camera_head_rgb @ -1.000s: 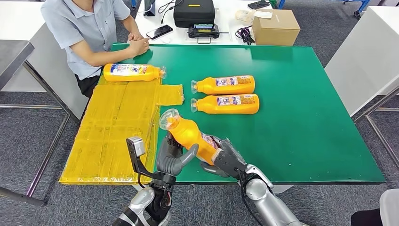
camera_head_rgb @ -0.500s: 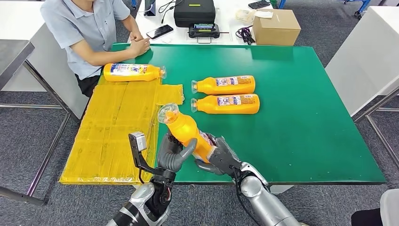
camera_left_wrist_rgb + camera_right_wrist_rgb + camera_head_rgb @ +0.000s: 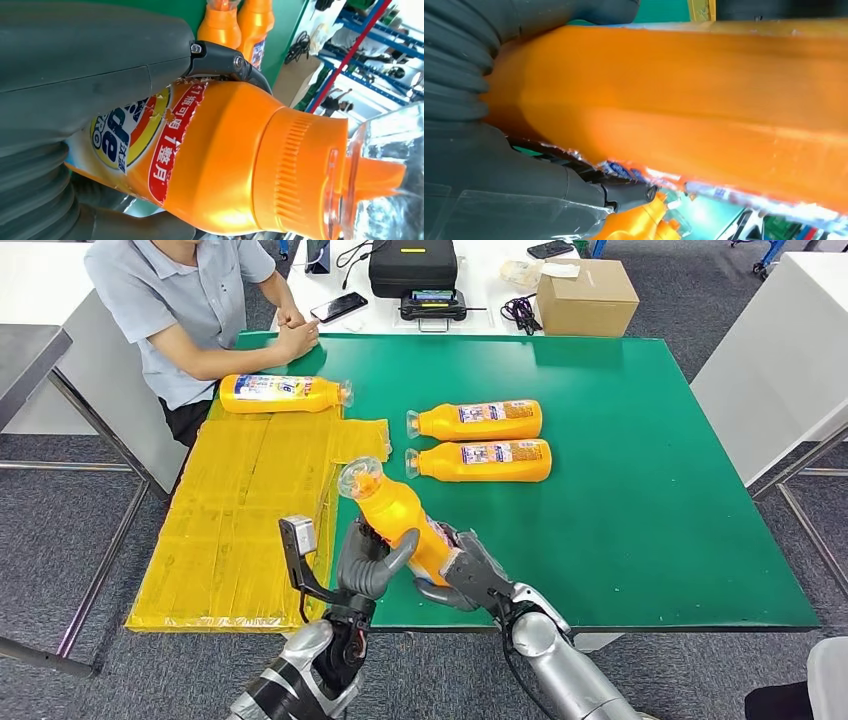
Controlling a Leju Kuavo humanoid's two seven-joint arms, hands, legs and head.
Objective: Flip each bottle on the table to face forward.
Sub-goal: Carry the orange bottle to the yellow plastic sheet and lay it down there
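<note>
Above green table (image 3: 640, 490): bottle (image 3: 400, 520) seemingly between hands (image 3: 372, 562).

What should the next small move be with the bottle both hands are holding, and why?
Probably let the left hand take the held bottle and the right hand ease off, then turn it. Both hands grip it, tilted above the green table, cap up and away. Its label shows in the left wrist view, and two bottles already lie side by side beyond it.
</note>
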